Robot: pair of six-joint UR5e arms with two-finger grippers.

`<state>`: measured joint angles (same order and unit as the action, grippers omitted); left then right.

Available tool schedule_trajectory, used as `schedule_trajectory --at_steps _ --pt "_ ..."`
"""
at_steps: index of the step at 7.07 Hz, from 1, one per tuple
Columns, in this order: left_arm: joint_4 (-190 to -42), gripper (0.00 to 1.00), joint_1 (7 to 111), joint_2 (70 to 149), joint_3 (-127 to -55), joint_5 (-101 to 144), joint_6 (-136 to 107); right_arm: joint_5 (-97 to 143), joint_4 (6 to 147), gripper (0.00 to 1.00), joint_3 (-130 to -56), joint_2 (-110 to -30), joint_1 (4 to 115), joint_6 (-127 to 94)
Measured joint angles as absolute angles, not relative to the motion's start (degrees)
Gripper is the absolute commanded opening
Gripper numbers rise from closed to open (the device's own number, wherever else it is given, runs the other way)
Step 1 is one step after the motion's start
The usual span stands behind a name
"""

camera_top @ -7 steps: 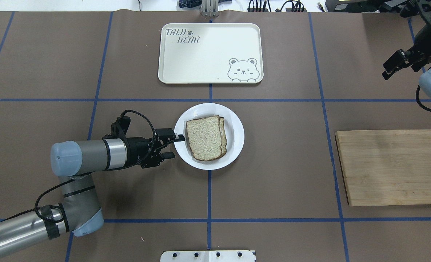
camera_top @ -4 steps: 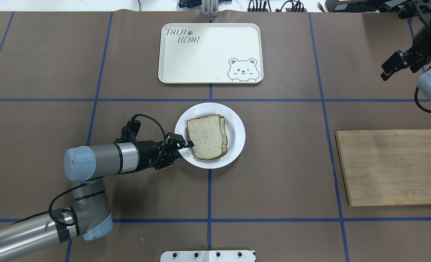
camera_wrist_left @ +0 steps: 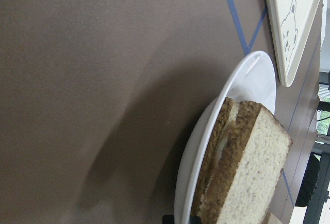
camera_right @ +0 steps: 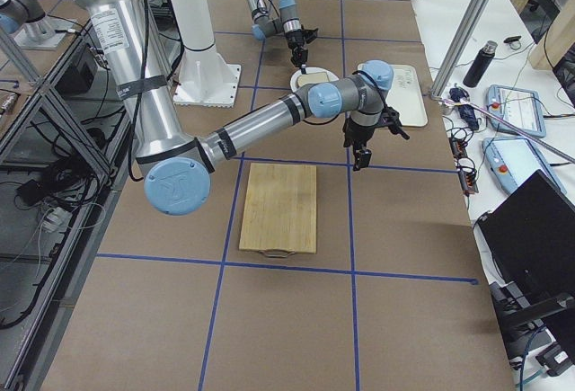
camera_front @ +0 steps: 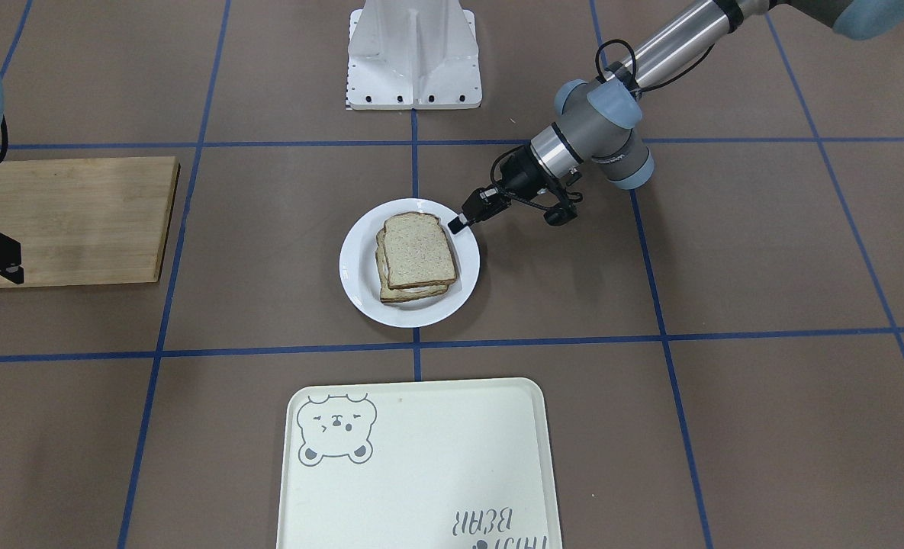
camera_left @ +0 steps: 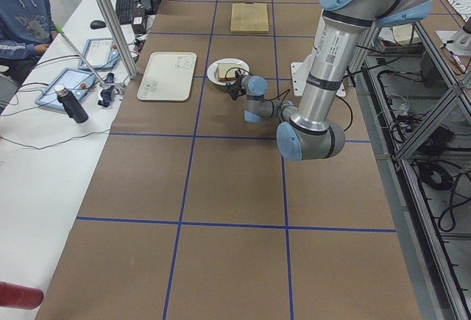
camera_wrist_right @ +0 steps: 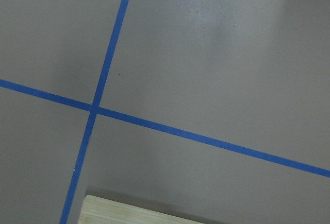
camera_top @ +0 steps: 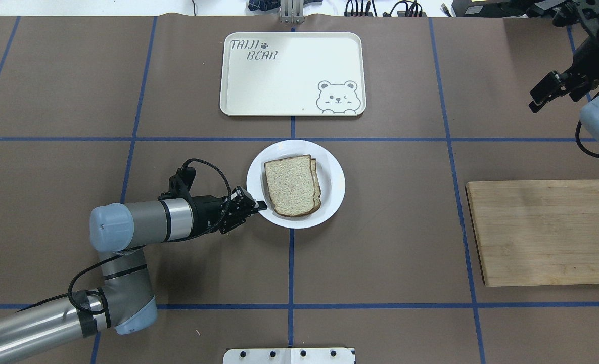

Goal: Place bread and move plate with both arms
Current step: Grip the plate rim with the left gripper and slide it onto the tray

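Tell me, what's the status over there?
Left gripper shut on plate rim. Bread slice atop stack on plate. Right gripper hovering beyond cutting board. Nothing blocks the tray.

Light: bright and even from overhead across the brown paper-covered table (camera_top: pixel 380 242).
Shadows: soft; a dark patch lies beside the round glossy white plate (camera_wrist_left: pixel 252 80).
Glare: pale sheen on the table, right wrist view.
Focus: fixed views crisp, wrist close-ups softer.
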<state>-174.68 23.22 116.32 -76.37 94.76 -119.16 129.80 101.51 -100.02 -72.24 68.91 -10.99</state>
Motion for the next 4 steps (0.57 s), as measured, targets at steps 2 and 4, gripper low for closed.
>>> schedule_trajectory --at_steps 2,4 --pt "-175.22 0.00 23.38 116.36 -77.46 94.37 -119.16 129.77 101.51 1.00 -100.02 -72.17 68.87 -10.99" --pt "-174.99 0.00 24.01 117.56 -79.64 90.55 -119.29 129.75 101.51 1.00 -100.02 -72.09 68.78 -10.98"
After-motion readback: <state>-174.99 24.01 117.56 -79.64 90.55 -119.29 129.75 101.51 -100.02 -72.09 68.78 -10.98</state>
